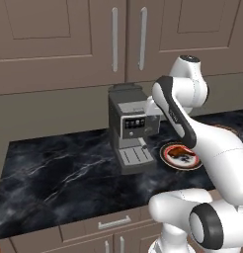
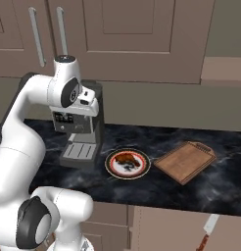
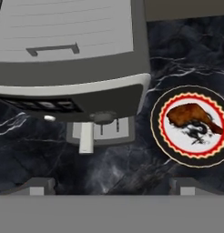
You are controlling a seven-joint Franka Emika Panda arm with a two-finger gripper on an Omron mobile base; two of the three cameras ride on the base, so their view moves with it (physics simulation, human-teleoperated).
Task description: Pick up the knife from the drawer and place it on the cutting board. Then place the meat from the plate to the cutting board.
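My gripper (image 3: 112,184) hangs wide open and empty above the coffee machine (image 3: 68,59). The knife (image 2: 206,231) lies low to my right in the drawer, the board (image 2: 185,161) bare. Step in hand: the approach; next I must descend rightward to the knife.

The white robot arm (image 1: 202,143) covers the right edge of the round red-rimmed plate (image 1: 173,159) in the left base view. In the right base view, the small silver-bladed, reddish-handled knife (image 2: 207,230) is cut off by the bottom edge. In the hand view, the grey coffee machine (image 3: 68,59) beneath the hand runs past the top and left edges.
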